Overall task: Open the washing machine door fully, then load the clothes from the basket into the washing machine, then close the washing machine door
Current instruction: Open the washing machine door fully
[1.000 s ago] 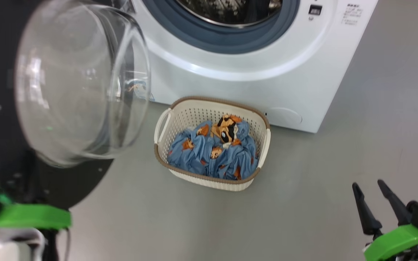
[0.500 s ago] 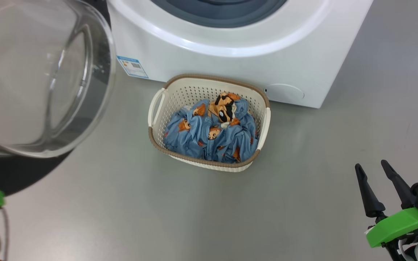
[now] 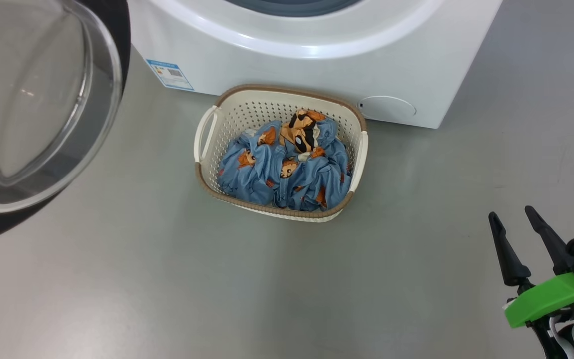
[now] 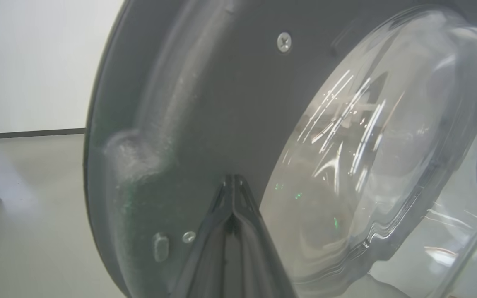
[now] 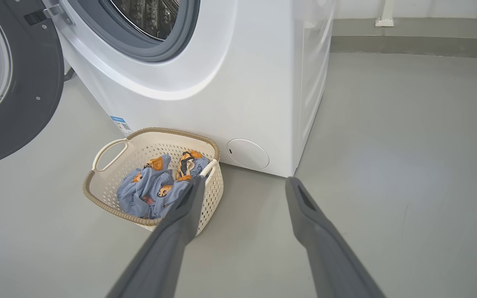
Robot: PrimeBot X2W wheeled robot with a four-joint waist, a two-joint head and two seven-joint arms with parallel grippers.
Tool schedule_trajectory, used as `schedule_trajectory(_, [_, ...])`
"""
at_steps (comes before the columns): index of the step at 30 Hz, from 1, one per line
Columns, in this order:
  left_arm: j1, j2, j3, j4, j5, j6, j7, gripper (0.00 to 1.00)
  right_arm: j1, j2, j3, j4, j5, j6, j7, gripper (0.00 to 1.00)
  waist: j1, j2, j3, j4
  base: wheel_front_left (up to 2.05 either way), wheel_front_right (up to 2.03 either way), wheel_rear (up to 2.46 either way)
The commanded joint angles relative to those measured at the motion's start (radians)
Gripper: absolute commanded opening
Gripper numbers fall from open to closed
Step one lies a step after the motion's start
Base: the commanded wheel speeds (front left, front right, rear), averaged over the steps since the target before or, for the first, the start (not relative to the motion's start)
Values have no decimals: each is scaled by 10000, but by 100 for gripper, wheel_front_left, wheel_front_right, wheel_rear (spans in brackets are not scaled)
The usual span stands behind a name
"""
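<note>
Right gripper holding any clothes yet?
No, the right gripper is open and empty, and the clothes lie in the basket.

Clear glossy glass bowl on the washing machine door [image 3: 28, 99], dark rim smooth but smeared. White glossy smooth shell on the washing machine [image 3: 292, 65]; perforated steel drum [image 5: 147, 16], matt grey gasket [image 5: 147, 51]. Cream perforated plastic basket [image 3: 247, 117], brown woven-look rim. Soft printed cloth clothes [image 3: 287, 169], crumpled. Smooth grey floor [image 3: 217, 279], faint sheen. Matt dark fingers on the right pincer [image 3: 510, 212].
</note>
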Motion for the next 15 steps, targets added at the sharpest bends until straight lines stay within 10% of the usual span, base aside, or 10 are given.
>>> schedule_trajectory(1, [-262,919,413,-66,128,6,-61,0,-133,-143,262,-209,-122,16,-122,100,0,-1,57,-70,0,0,0])
schedule_trajectory(15, [-1090,1626,987,1314,665,-443,-61,0,-181,-173,285,-120,-102,16,-122,100,0,-1,14,-294,0,0,0])
